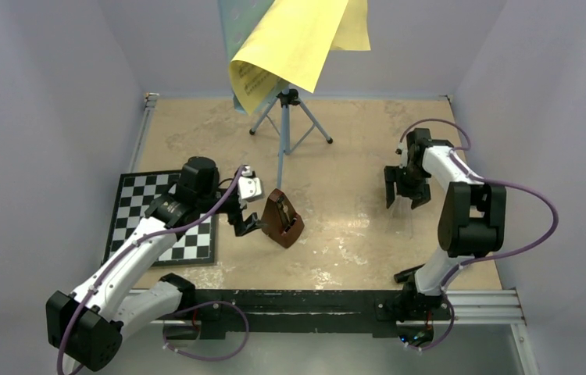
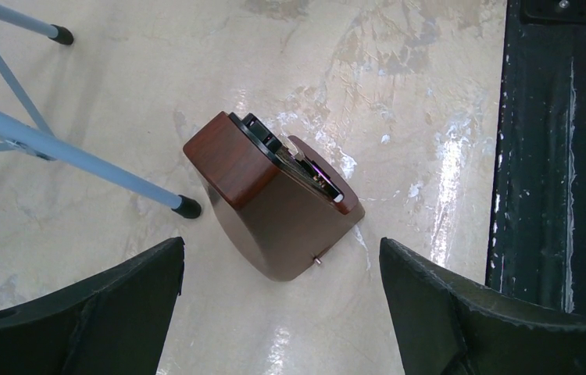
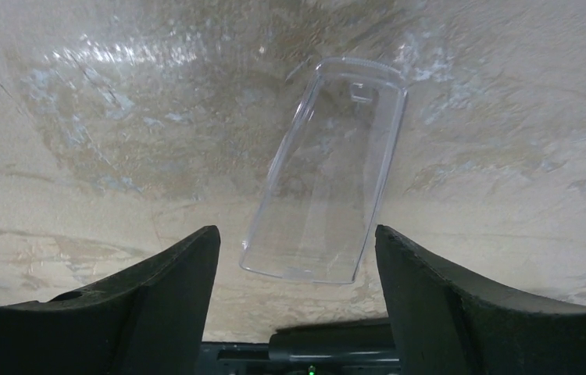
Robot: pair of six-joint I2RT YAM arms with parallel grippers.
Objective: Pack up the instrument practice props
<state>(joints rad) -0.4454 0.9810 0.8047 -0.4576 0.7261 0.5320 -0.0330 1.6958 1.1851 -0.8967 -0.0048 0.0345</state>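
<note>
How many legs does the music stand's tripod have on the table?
3. The back-left leg and the right leg splay near the far wall; the near leg runs toward the arms, ending close beside the metronome. None seems hidden.

We are looking into a robotics lab test cell. Plain pale walls (image 1: 40,117) box in a scuffed beige counter (image 1: 352,156) on three sides. We see two white-and-black robot arms, the left arm (image 1: 130,262) and the right arm (image 1: 462,211), bolted to a black base plate (image 1: 298,305) at the near edge, with an aluminium rail (image 1: 485,305) running alongside and purple cables (image 1: 536,211) looping over the joints. What we find on the counter reads as staged props: a chessboard (image 1: 137,211), a music stand (image 1: 284,125) and a metronome (image 1: 283,219).
</note>
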